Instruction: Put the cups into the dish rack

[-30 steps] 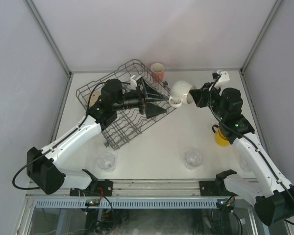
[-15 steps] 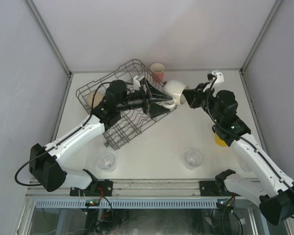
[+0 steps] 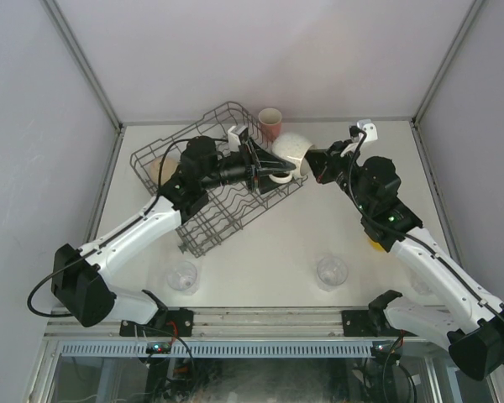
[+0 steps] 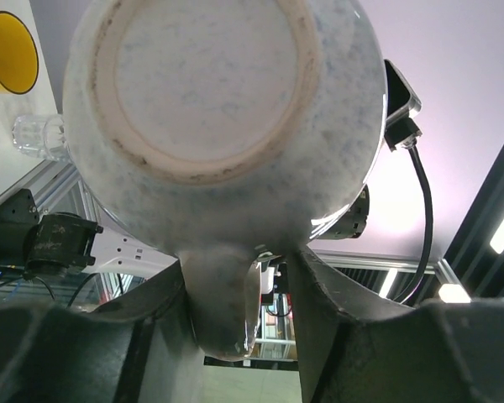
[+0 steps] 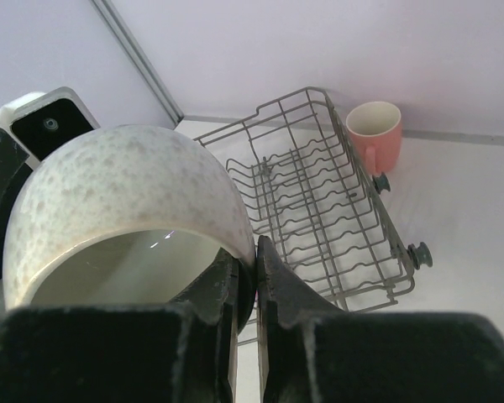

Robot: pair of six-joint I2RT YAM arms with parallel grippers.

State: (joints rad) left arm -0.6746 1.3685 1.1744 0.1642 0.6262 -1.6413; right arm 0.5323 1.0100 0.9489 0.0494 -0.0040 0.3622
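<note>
White mug [image 3: 291, 149] has moved left into the left gripper [image 3: 269, 172], so a handover is close.
Over the last second the right gripper [image 5: 254, 277], pinched shut on the mug's rim, has carried it slightly left at the rack's right corner. The left gripper's fingers stand apart on either side of the handle [image 4: 223, 302] and have not closed. Judgement: the left gripper takes hold next, then the right lets go. The mug is in the air, not yet racked.
</note>
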